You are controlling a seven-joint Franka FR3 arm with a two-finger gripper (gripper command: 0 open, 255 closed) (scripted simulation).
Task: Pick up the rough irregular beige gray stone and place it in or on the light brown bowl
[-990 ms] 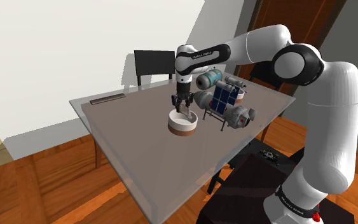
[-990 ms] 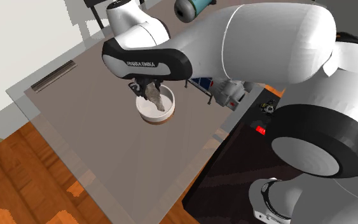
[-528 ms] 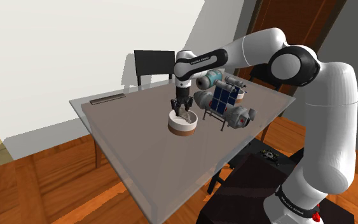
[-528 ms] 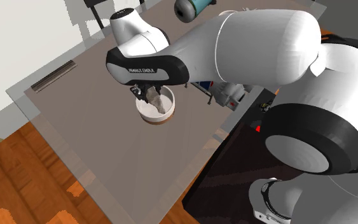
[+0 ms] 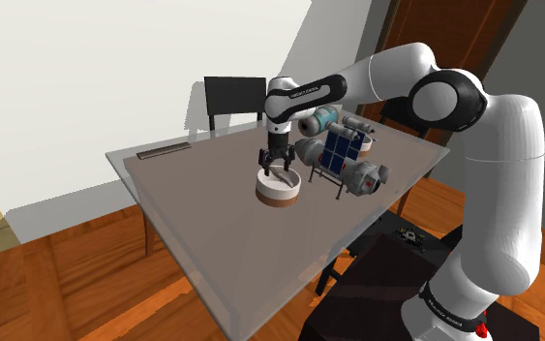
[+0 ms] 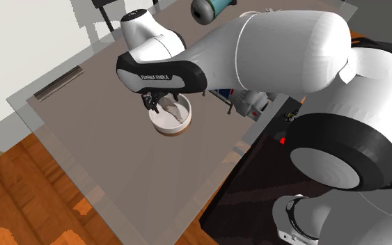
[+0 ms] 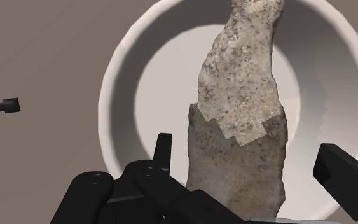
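Note:
The rough beige-grey stone (image 7: 241,95) lies inside the white bowl (image 7: 117,83) with a brown base, one end leaning up toward the rim. My gripper (image 7: 246,145) hangs just above it, open, with a gap between each black finger and the stone. In the shoulder view the gripper (image 5: 278,161) stands over the bowl (image 5: 278,191) near the table's middle, the stone (image 5: 283,176) just below the fingertips. In the second exterior view the gripper (image 6: 161,104) sits over the bowl (image 6: 165,127), and the stone (image 6: 176,115) rests within it.
A satellite-like model with blue panels (image 5: 340,151) stands close to the bowl on the shoulder view's right. A dark flat bar (image 5: 164,150) lies near the table's far left edge. A dark chair (image 5: 233,100) stands behind the table (image 5: 193,223).
The gripper came down with the stone into the bowl, then its fingers spread apart. The stone now rests in the bowl, let go.

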